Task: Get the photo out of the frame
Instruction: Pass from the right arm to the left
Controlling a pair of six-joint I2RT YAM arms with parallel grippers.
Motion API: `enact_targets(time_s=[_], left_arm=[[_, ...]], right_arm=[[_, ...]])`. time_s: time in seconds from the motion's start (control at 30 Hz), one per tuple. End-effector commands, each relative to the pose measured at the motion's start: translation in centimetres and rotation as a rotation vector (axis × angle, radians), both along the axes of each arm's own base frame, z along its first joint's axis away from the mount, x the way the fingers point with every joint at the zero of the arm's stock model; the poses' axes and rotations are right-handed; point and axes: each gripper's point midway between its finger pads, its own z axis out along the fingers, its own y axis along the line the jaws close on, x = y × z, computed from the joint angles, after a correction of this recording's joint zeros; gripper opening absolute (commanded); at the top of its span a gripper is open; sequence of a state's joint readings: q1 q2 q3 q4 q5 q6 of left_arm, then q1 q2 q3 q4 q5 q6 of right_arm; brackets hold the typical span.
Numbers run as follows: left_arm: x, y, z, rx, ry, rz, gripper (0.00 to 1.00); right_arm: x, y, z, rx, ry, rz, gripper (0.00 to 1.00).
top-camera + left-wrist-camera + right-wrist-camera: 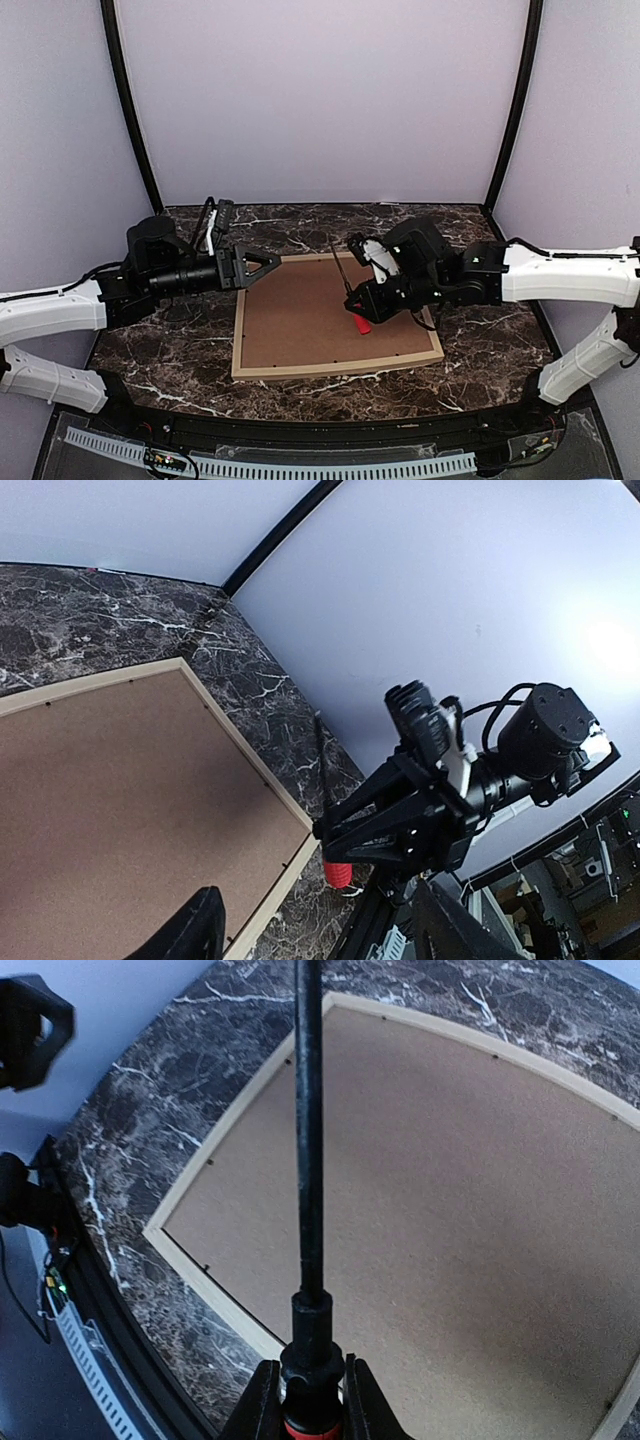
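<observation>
Where the dark marble table (pixel 480 350) fills the floor of the booth, the frame (pixel 330 365) lies flat on it near the middle, face down, its thin pale wood rails set slightly askew to the table's edge. Inside the rails sits a plain brown board (pixel 300 320) that covers the whole opening, so the photo is hidden and only the board's back shows. The left arm (pixel 60 310) reaches in from the left and the right arm (pixel 570 275) from the right, both white along the forearm and black at the wrist. The left gripper (pixel 268 266) hovers at the frame's far left corner, above it. In the wrist view its fingers (pixel 195 930) stand wide apart with nothing between them, so it is released. The right gripper (pixel 357 303) hangs over the right half of the board with its jaws clamped on a screwdriver (pixel 308 1160), gripped at the black collar just above the red handle. The long black shaft points toward the frame's far rail, while the red handle sticks out toward the near side, over the board. Whether the tip touches anything I cannot tell. Small dark tabs (pixel 208 1161) dot the board's edge just inside the rails, spaced along each side.
</observation>
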State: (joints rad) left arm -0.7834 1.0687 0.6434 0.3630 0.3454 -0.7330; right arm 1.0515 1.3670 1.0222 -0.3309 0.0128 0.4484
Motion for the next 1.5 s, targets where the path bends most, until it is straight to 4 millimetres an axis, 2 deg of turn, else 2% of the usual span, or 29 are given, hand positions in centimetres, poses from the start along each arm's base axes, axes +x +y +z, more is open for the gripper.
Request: enact_targets(time_s=[0.0, 0.23, 0.43, 0.73, 0.93, 1.33, 1.47], left_arm=[[0.6, -0.5, 0.0, 0.060, 0.021, 0.008, 0.66], [1.2, -2.3, -0.7, 0.076, 0.065, -0.009, 0.61], [1.9, -4.1, -2.2, 0.085, 0.125, -0.023, 0.55], [2.2, -6.1, -2.9, 0.087, 0.164, -0.042, 0.48], [2.4, -6.9, -4.0, 0.078, 0.209, -0.045, 0.38], [2.6, -7.3, -4.4, 0.088, 0.243, -0.045, 0.04], [2.7, -7.1, -4.7, 0.093, 0.262, -0.027, 0.00]], right_arm=[[0.6, 0.4, -0.8, -0.088, -0.038, 0.009, 0.00], [-0.2, 2.1, -1.1, -0.104, -0.058, 0.055, 0.00], [-0.9, 3.3, -1.0, -0.108, -0.076, 0.085, 0.00], [-1.2, 4.0, -1.2, -0.137, -0.096, 0.098, 0.00], [-1.2, 4.2, -1.3, -0.146, -0.104, 0.101, 0.00], [-1.2, 4.2, -1.3, -0.167, -0.126, 0.097, 0.00], [-0.7, 3.9, -1.2, -0.177, -0.139, 0.063, 0.00]])
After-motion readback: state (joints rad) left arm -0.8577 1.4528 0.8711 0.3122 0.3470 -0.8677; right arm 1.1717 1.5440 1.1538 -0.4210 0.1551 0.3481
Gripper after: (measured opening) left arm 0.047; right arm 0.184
